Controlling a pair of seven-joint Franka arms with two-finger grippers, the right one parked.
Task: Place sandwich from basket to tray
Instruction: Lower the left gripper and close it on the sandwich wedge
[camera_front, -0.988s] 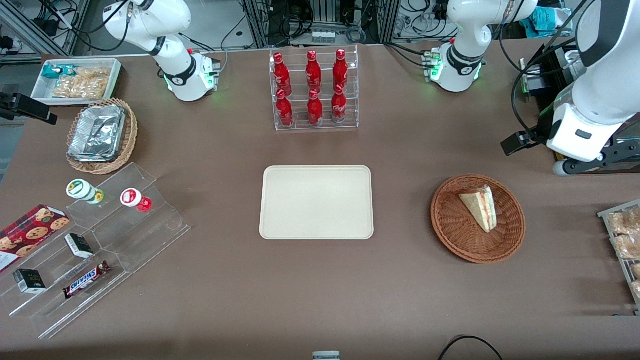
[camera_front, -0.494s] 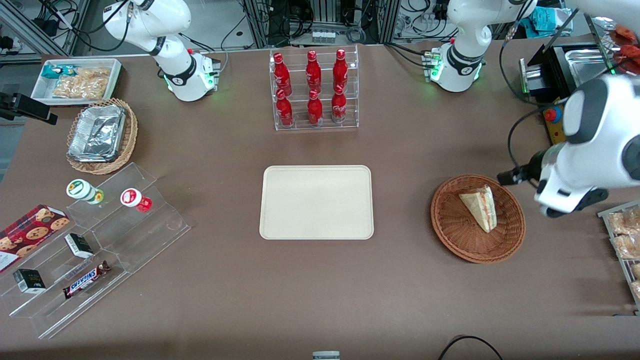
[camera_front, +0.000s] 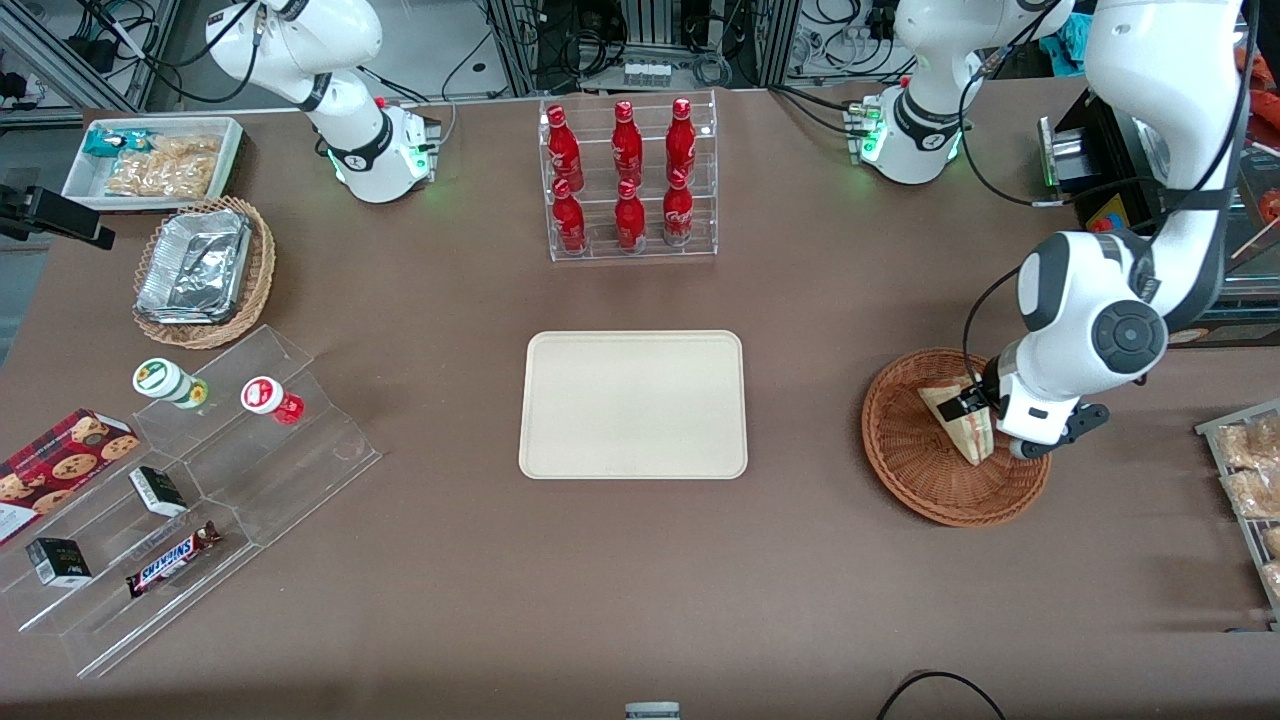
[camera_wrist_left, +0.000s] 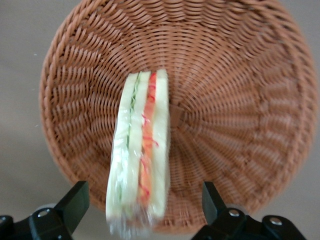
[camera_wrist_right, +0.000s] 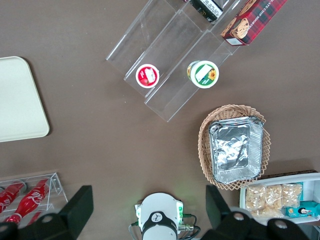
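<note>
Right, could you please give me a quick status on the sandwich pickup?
Gripper open over basket, jaws straddling sandwich. Sandwich not yet gripped. Tray bare, path unobstructed.

Rough woven wicker basket (camera_wrist_left: 240, 75), matt tray (camera_front: 633, 404)

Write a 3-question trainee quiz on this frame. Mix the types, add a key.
1. True or false: the sandwich is already on the tray.
2. The gripper is: A) over the tray B) above the basket, fingers open either side of the sandwich C) shut on the sandwich.
3. Fill in: the sandwich lies in the ____.

Key: 1 false, the tray holds nothing and the sandwich is in the basket. 2 B, there is a gap between each finger and the sandwich. 3 basket.
</note>
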